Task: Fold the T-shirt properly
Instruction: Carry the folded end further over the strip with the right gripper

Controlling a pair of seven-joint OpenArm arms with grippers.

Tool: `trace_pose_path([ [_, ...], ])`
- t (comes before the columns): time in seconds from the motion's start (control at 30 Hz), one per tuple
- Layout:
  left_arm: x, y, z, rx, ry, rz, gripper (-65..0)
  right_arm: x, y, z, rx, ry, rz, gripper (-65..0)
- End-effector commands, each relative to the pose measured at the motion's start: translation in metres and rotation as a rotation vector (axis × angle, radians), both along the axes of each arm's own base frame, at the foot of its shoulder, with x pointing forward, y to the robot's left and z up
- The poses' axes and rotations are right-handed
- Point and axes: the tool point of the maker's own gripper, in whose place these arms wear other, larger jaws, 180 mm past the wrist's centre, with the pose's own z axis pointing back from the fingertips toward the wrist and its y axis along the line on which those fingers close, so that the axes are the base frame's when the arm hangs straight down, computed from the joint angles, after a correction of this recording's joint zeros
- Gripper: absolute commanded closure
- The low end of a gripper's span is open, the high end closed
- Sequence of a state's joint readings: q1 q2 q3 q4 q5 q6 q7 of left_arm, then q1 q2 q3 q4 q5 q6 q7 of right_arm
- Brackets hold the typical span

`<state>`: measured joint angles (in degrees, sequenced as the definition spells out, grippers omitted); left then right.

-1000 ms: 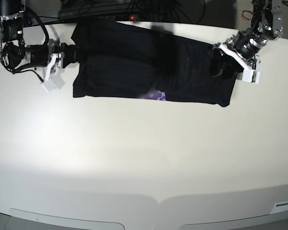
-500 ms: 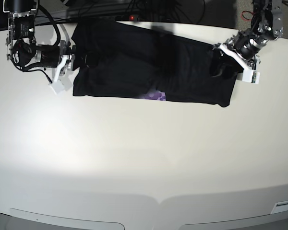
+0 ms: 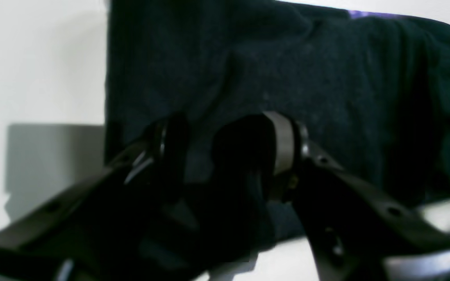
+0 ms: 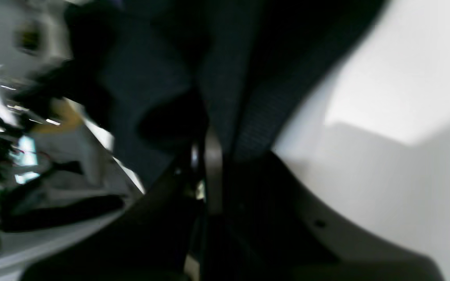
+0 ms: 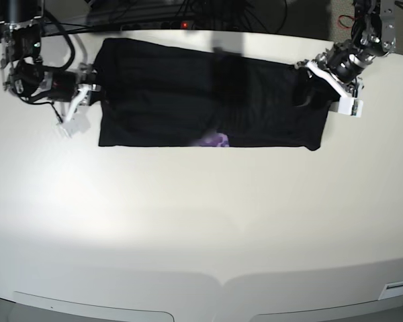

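One end of the black T-shirt (image 5: 208,100) is pinched: right gripper clamps one edge, left gripper hangs part open over the other, cloth stretched flat across the white table (image 5: 201,221)

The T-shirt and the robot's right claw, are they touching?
Touching. In the right wrist view the right gripper is pinched shut on a fold of the black T-shirt, with cloth running straight into the closed jaws. The base view agrees: it sits at the shirt's edge.

A lab: bare white table (image 5: 201,221), cables (image 5: 188,10) behind.
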<state>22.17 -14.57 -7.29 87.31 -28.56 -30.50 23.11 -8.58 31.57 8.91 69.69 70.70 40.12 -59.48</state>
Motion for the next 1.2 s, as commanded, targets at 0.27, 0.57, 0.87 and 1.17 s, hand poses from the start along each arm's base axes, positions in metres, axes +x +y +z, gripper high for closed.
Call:
trace_pose_path([
  [0.27,-0.007,-0.010,0.004,-0.059,0.009,-0.054,-29.2,0.023,-0.008,0.036,-0.063,-0.102,0.079,0.0],
  [0.57,-0.001,-0.035,0.045,-0.166,-0.051,-0.139,-29.1,0.025,0.086,0.090,0.053,-0.302,0.266,0.0],
  [0.87,-0.001,-0.033,0.043,-0.062,-0.059,-0.180,-29.1,0.020,0.172,0.123,0.230,-0.422,0.330,0.0],
  [1.17,0.003,-0.012,0.029,0.092,-0.051,-0.137,-29.1,0.024,0.260,0.139,0.277,-0.511,0.447,0.0],
])
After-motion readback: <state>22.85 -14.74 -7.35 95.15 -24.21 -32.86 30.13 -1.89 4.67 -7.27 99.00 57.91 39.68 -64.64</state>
